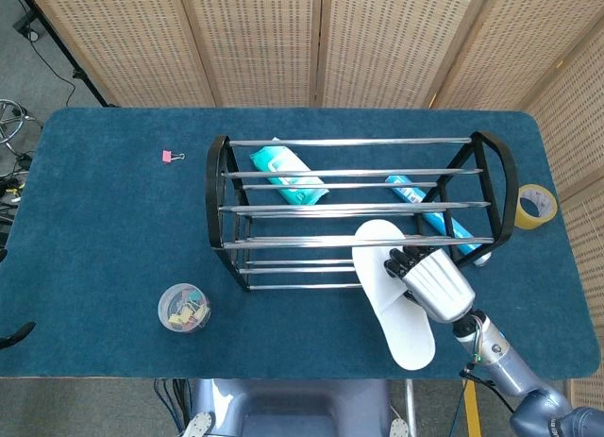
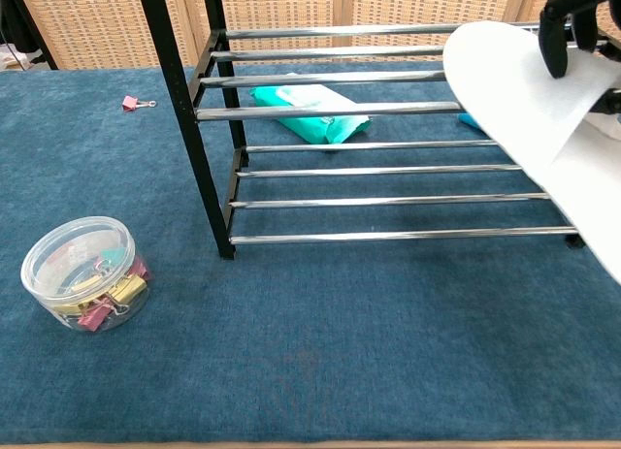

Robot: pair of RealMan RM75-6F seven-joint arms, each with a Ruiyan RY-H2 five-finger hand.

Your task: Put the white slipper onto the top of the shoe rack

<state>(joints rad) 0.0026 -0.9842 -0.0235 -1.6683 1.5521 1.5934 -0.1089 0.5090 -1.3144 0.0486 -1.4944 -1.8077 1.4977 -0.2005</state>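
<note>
White and flat-soled, the thin foam slipper (image 1: 394, 295) hangs in the air at the near right corner of the black-framed shoe rack with chrome bars (image 1: 283, 209), its toe end reaching under the front top bar and its heel end trailing out past the rack toward the table's near edge. The right robot hand (image 1: 429, 281) holds it, dark fingers (image 2: 557, 32) curled over its upper face, as the chest view shows. To do this step well, I judge the slipper should travel up and over the rack before release, so that its length spans at least two chrome bars; set down across one bar only, it would likely tip off or slide through a gap. Levelling the sole first and opening the fingers only once it rests on the bars should keep it from flipping. The left robot hand shows only at the left edge of the head view. Under the rack on the blue felt table (image 1: 104, 229) lie a teal wipes pack (image 1: 286, 175) and a blue tube (image 1: 429, 210); both carry print, but it is too small to read. No writing shows on the slipper.
</note>
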